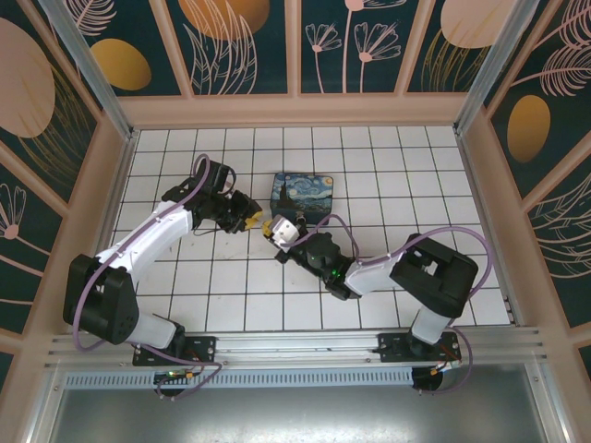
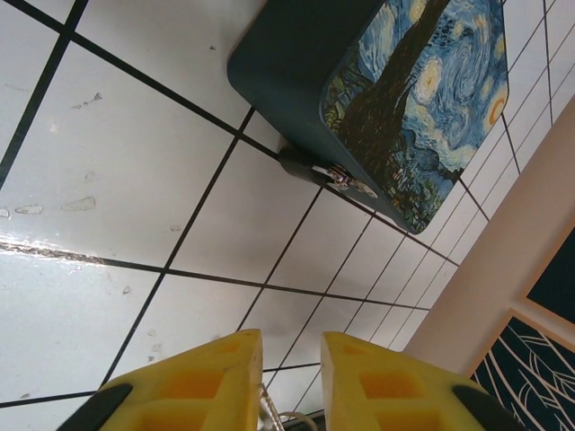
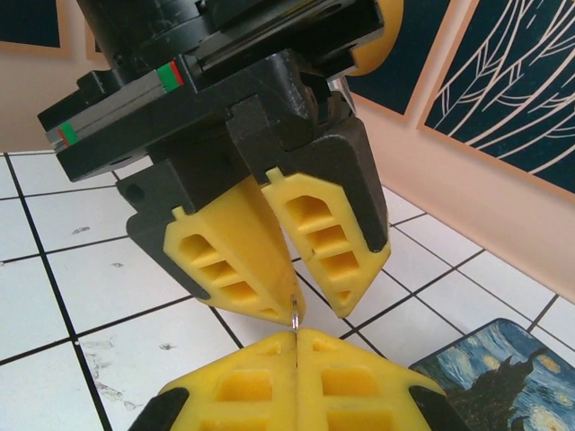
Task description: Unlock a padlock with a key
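The blue painted box (image 1: pixel 303 194) lies flat on the tiled table (image 1: pixel 416 175), and both arms meet just off its near-left corner. The padlock (image 2: pixel 340 177), dark with a silvery shackle, sits against the box where the side wall meets the painted face. Whether it is locked cannot be told. The right gripper (image 3: pixel 296 339) has its yellow fingers pressed together, pinching the key (image 3: pixel 295 312). The key is a thin metal sliver that stands up out of the seam between them, near the box but not touching it. The left gripper (image 3: pixel 316 310) faces it tip to tip. Its fingers stand narrowly apart, one tip right at the key's end and the other just beside it, so this gripper does not pinch the key. In the left wrist view a thin metal piece shows low in the gap between its fingers. The padlock is well apart from them, farther along the table at the box's edge.
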Motion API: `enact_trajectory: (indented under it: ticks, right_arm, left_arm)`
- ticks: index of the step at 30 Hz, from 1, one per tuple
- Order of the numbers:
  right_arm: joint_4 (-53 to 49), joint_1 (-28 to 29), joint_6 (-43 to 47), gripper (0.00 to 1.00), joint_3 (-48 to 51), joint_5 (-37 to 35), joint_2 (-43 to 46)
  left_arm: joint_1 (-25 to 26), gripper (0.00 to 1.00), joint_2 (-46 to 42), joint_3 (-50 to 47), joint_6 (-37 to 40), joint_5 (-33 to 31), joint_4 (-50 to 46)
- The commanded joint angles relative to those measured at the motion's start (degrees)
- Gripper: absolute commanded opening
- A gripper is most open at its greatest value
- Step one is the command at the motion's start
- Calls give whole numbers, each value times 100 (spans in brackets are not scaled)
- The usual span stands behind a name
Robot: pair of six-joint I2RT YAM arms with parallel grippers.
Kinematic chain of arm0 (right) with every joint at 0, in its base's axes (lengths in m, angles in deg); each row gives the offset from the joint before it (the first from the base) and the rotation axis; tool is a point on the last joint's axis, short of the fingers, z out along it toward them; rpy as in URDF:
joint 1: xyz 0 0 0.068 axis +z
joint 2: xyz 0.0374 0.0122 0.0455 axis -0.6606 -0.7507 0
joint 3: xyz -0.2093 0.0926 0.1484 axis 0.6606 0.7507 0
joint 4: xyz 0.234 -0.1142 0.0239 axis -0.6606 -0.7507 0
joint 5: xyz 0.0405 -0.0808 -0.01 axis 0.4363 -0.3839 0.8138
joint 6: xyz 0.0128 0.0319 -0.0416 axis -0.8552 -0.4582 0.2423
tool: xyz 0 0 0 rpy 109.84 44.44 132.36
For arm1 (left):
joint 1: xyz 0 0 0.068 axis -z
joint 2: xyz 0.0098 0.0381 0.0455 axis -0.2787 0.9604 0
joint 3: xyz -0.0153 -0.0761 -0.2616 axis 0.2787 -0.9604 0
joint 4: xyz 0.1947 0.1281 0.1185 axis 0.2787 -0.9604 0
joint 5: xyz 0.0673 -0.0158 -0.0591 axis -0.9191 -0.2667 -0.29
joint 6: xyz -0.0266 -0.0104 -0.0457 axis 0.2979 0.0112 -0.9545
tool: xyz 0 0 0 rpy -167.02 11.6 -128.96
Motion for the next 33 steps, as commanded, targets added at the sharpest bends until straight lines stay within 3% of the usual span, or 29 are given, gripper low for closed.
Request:
enact_trajectory:
  ticks: [1,14,18,21,29,33]
  right_arm:
    - [365,77,122,0,-157,2,-116]
    - [447,120,266,0,-183,-148,-211]
    - [387,139,306,22,-38,-344,-141]
    - [318,130,280,31,214,-487,84]
    - [-758,154,126,31,-165,-346,393]
    - [-791,207,-24,32,-338,-254,274]
  left_arm:
    - [2,23,-55,-72,-52,105,99]
    - [2,3,-137,-112,-72,93,100]
    - [2,1,-118,-45,-18,-20,-34]
    - [2,1,-108,86,159,-366,-359]
    - [62,0,-48,400,395,-1026,-860]
    - [133,0,-56,338,319,-1025,-802]
